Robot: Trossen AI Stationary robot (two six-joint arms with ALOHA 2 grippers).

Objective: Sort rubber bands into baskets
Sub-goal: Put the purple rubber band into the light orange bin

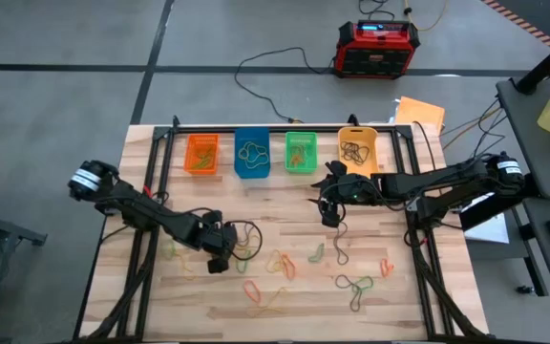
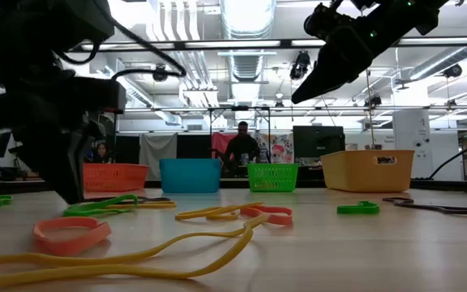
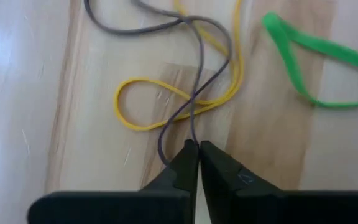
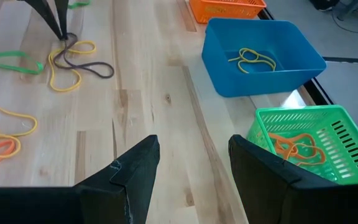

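A yellow rubber band (image 2: 128, 261) lies nearest on the surface (image 1: 390, 311). The left end effector (image 3: 196, 149), tips pinched shut on a grey band (image 3: 194, 74), touches down at left. The right end effector (image 4: 194, 163) hangs open and empty before the blue basket (image 4: 229, 81) and green basket (image 4: 328, 121).

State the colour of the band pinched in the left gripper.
Dark grey; the left gripper is shut on the rubber band, clearest in the left wrist view.
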